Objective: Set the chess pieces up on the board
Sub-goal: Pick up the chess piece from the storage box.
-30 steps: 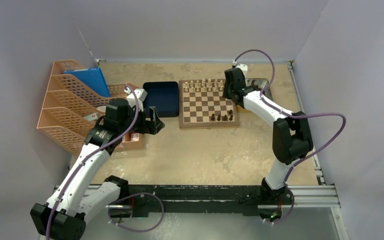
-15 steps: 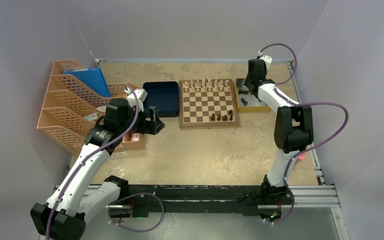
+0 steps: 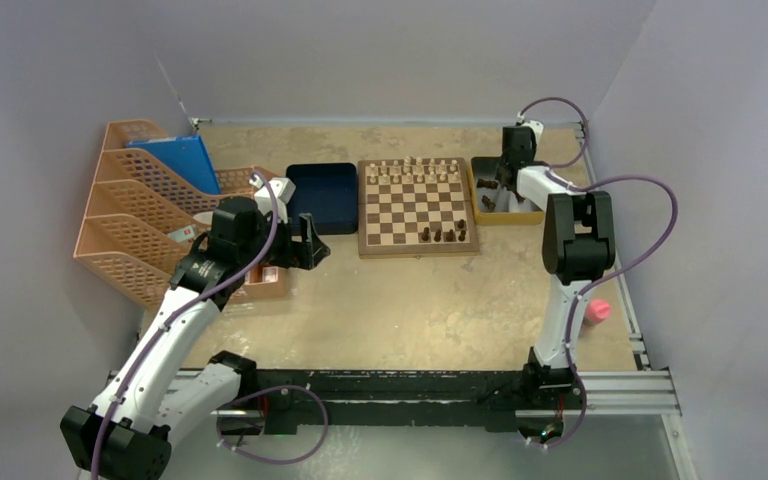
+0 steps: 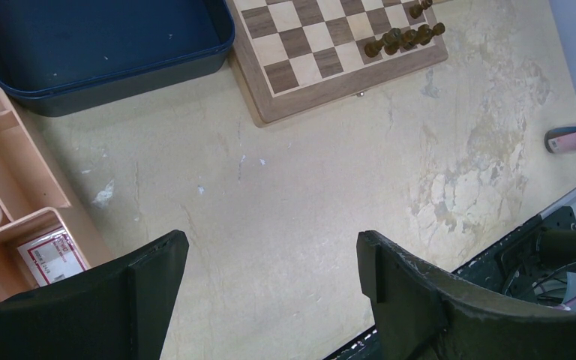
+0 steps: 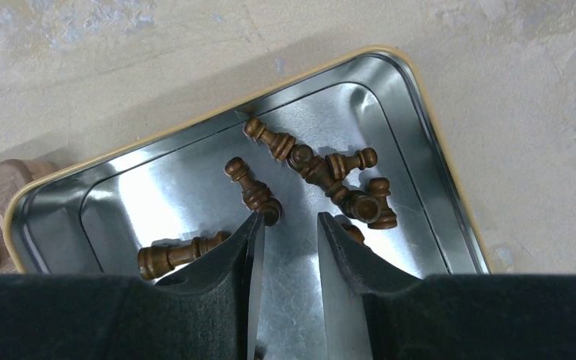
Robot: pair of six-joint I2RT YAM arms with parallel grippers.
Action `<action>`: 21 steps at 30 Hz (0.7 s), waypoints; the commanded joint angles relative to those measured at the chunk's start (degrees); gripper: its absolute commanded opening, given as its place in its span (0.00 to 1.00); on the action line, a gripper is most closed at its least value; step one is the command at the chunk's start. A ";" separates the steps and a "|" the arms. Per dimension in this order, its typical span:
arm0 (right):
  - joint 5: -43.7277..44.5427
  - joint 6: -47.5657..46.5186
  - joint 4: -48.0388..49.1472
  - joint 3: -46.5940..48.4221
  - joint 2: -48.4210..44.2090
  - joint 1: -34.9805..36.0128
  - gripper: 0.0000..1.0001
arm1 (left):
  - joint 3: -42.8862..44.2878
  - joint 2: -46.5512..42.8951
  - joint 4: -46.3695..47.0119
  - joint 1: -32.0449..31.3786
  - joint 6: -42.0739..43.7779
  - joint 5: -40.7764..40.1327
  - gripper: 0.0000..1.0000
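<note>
Right gripper (image 5: 290, 222) over metal tray (image 5: 427, 142), jaws narrow, empty. Chess pieces (image 5: 255, 196) in tray: likely light, hard, roll-prone; pinch across waist.

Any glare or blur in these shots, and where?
Right wrist view: glare streaks the floor of the silver metal tray, yet the dark brown wooden chess pieces in it look sharp. Top view: even light, but pieces on the chequered wooden board are too small to resolve. Left wrist view: sharp, no glare.
</note>
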 commanded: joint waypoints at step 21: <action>-1.96 -3.46 2.87 3.91 2.39 -0.47 0.28 | -0.25 -0.38 1.27 -0.26 0.11 -0.36 0.83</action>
